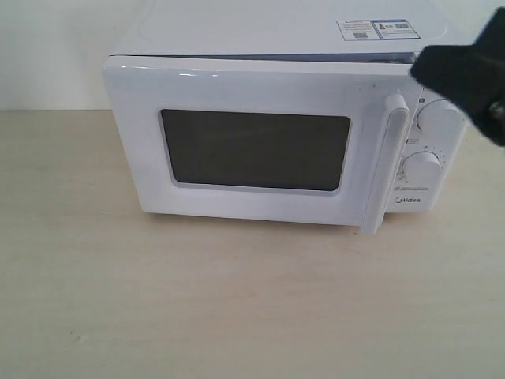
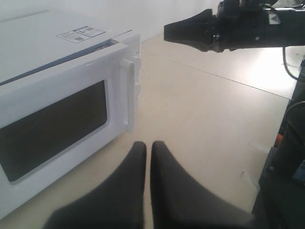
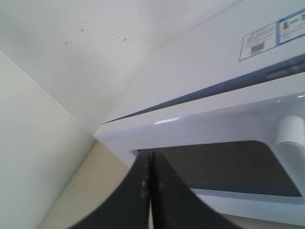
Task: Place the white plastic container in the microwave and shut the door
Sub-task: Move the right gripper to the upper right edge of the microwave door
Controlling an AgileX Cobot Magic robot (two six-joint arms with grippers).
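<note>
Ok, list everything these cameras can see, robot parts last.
microwave: one, white, on the table.
door: one, white with a dark window, microwave front, thin gap along its top edge.
handle: one, white vertical bar, door's right side.
dials: two, white, stacked on the right panel.
stickers: two, printed, on the microwave top.
table: one, pale beige, under the microwave.
wall: white, behind.
left gripper: one, black, fingers together, facing the door.
right gripper: one, black, fingers together, raised by the microwave's upper right.
</note>
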